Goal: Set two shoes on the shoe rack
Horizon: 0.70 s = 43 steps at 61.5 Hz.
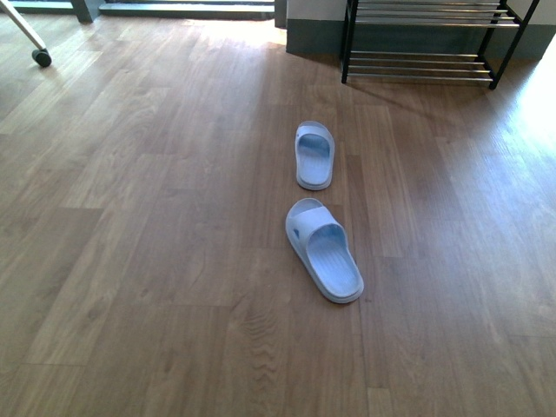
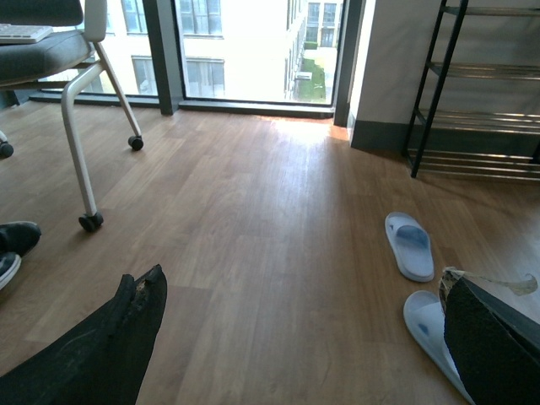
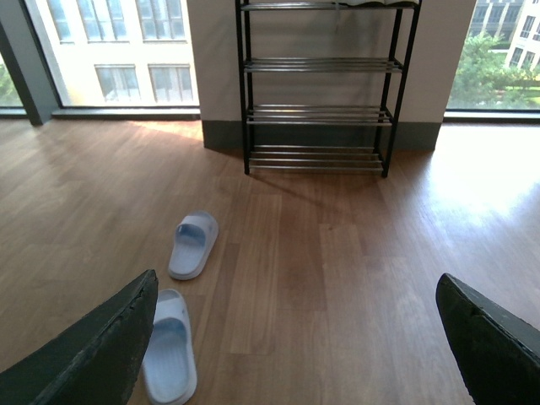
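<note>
Both tools are empty and spread wide: the left gripper (image 2: 297,283) and the right gripper (image 3: 295,285) each show only floor (image 1: 130,261) between their fingers. The near sandal (image 1: 323,250) lies low, just ahead of the right gripper beside one of its fingers. The far sandal (image 1: 314,155) lies beyond it, and the shoe rack (image 1: 426,52) stands well ahead, past both. I judge the pick not yet begun. I'd take the near sandal with the right gripper — shift across until its strap (image 1: 306,219) sits between the fingers, descend straight, then close across the strap — moulded foam probably flexes, so squeeze gently.
</note>
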{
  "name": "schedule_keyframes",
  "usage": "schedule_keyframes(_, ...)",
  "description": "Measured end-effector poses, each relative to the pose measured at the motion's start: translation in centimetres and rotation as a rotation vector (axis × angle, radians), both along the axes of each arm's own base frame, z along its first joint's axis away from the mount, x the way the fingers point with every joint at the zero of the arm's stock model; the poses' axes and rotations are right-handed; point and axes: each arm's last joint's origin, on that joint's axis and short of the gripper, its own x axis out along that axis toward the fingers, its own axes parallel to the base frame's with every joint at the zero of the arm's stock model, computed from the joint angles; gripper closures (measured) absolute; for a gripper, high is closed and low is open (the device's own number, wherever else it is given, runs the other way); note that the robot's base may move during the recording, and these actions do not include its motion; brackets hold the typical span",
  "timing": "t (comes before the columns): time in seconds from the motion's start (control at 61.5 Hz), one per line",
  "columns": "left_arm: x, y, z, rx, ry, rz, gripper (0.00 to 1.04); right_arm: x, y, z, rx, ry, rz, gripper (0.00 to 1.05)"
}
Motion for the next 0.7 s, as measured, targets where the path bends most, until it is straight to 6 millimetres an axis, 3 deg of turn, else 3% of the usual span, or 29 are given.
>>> schedule_keyframes(0.699, 0.0, 0.0, 0.0, 0.0, 0.0, 0.001, 0.09, 0.0, 0.01, 0.0, 0.0, 0.0, 0.003, 0.09)
